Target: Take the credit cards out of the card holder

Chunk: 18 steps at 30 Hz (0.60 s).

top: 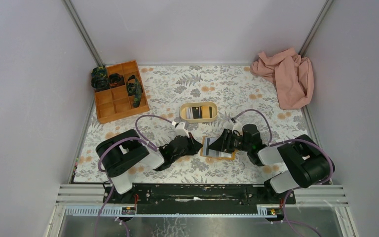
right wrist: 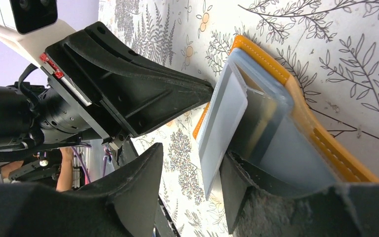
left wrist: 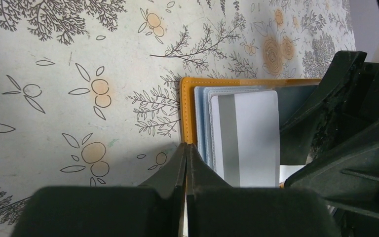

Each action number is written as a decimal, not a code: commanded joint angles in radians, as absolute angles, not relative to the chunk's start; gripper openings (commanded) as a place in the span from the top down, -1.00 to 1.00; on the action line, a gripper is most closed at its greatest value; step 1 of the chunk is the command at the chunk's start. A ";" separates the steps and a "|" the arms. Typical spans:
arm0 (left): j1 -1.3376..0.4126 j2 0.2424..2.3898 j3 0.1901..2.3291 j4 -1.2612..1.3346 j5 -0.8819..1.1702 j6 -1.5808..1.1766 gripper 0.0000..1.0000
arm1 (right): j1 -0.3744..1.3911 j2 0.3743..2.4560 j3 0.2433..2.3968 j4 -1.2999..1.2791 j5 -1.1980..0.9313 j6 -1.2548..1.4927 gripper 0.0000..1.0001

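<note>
Plausibly the card holder [top: 214,149], lying open between the arms, drags along with the card [right wrist: 222,123]. The left gripper [left wrist: 186,149] is pressed together at its edge. The right gripper [right wrist: 192,159] straddles the card, spread.

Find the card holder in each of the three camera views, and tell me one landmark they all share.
Top external: the card holder lies at the centre, just nearer than the beige oval tray.
Left wrist: the card holder is right of centre, its orange edge upright.
Right wrist: the card holder fills the right half, slanting down to the lower right.
Shared landmark: the grey card sticking out of it.
</note>
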State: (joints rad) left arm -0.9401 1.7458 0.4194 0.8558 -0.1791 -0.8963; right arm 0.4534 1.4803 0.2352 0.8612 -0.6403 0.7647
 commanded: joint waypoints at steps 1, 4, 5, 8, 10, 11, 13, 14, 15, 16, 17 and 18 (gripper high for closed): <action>-0.944 1.795 0.405 0.736 -0.146 -0.882 1.00 | 0.472 1.496 0.265 0.927 -0.690 0.758 -0.06; -0.944 1.796 0.408 0.734 -0.144 -0.882 1.00 | 0.476 1.504 0.272 0.926 -0.694 0.758 -0.06; -0.943 1.796 0.408 0.733 -0.144 -0.882 1.00 | 0.476 1.503 0.273 0.927 -0.694 0.759 -0.06; -0.943 1.795 0.406 0.730 -0.146 -0.883 1.00 | 0.476 1.472 0.267 0.898 -0.678 0.756 -0.06; -0.943 1.793 0.404 0.733 -0.147 -0.886 1.00 | 0.476 1.430 0.270 0.833 -0.652 0.729 -0.06; -0.942 1.794 0.402 0.734 -0.148 -0.887 1.00 | 0.476 1.398 0.273 0.796 -0.637 0.714 -0.06; -0.941 1.794 0.400 0.737 -0.147 -0.887 1.00 | 0.476 1.354 0.278 0.722 -0.609 0.678 -0.05; -0.942 1.794 0.400 0.738 -0.145 -0.887 1.00 | 0.475 1.335 0.283 0.684 -0.596 0.663 -0.04; -0.940 1.793 0.402 0.738 -0.146 -0.887 1.00 | 0.474 1.320 0.284 0.657 -0.588 0.654 -0.02; -0.941 1.793 0.400 0.738 -0.144 -0.886 1.00 | 0.472 1.309 0.282 0.645 -0.584 0.650 -0.01; -0.940 1.794 0.399 0.738 -0.144 -0.887 1.00 | 0.471 1.301 0.279 0.638 -0.582 0.649 0.00; -0.939 1.793 0.399 0.740 -0.144 -0.887 1.00 | 0.470 1.298 0.276 0.638 -0.581 0.652 0.00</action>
